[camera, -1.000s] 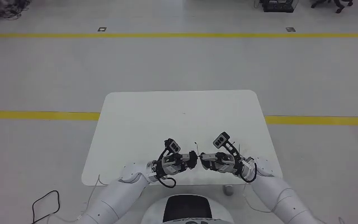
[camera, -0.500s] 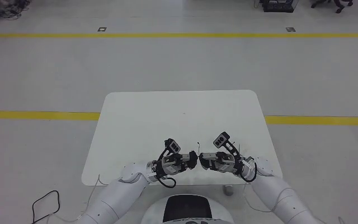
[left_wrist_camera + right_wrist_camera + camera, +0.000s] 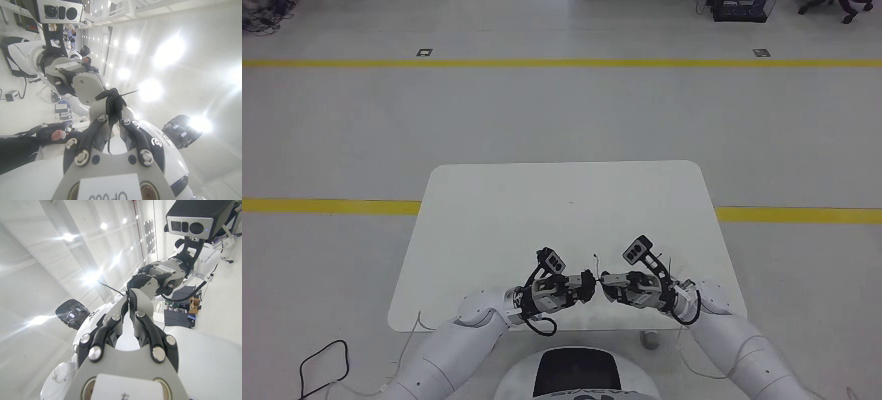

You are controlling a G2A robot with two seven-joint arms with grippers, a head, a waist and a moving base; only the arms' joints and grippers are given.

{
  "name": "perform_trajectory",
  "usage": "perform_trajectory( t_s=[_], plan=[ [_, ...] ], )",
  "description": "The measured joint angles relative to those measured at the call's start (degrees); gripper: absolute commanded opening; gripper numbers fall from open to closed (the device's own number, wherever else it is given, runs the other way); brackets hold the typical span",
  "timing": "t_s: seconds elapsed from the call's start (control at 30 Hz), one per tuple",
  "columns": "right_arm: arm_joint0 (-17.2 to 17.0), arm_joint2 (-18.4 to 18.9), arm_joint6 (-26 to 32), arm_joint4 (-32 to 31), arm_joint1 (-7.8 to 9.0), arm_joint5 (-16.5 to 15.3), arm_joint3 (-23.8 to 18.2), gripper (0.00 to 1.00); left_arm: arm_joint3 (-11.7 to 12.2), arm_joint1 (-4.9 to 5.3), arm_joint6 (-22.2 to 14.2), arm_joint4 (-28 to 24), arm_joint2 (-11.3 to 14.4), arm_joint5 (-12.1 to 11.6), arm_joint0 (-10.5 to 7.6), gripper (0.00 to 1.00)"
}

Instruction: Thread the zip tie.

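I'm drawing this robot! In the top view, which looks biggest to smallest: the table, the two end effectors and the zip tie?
1. table, by far the largest.
2. left end effector and right end effector: they look alike, so they tie.
3. zip tie, a thin black strand between them.

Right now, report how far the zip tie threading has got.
Done: the zip tie is picked up, pinched in both the left pincer and right pincer. In hand: the tips meet over the near edge of the table, a thin tail jutting past them. Left: whether the tail has entered the head is hidden, so pulling it through likely remains.
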Motion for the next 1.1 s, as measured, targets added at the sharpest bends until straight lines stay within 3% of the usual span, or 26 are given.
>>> perform_trajectory(
  t_s=[1.1],
  plan=[
    [-0.3, 0.8, 0.0, -1.3, -0.5, -0.4, 1.5, 0.0, -0.1, 0.11, 0.6, 0.4, 0.0, -0.3, 0.14, 0.0]
  ],
)
